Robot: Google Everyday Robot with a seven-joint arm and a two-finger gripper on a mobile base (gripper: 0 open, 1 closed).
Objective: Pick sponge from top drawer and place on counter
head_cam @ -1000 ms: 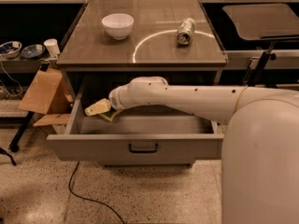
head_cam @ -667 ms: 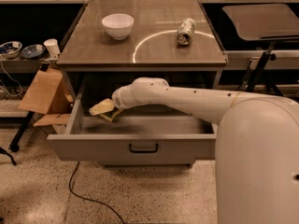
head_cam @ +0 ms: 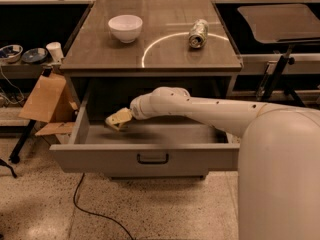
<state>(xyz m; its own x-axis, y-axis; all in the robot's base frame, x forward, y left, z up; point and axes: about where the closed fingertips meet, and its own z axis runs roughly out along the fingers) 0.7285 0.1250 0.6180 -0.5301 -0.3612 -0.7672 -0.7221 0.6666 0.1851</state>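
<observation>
Low in the pulled-out top drawer (head_cam: 150, 156), under the counter's (head_cam: 100, 54) front-left corner: gripper (head_cam: 118, 120), seemingly off the floor. Cannot tell whether clamped or slack.

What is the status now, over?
Gripper over open top drawer, left end. Sponge not made out. Counter holds bowl and can.

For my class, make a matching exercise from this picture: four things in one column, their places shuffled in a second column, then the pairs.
1 bowl
2 can
3 pincer
4 cardboard

A in the open top drawer
B lying on the counter, picture's right
C outside the drawer, picture's left
D upright on the counter, picture's left

Pairs: 1-D, 2-B, 3-A, 4-C
</observation>
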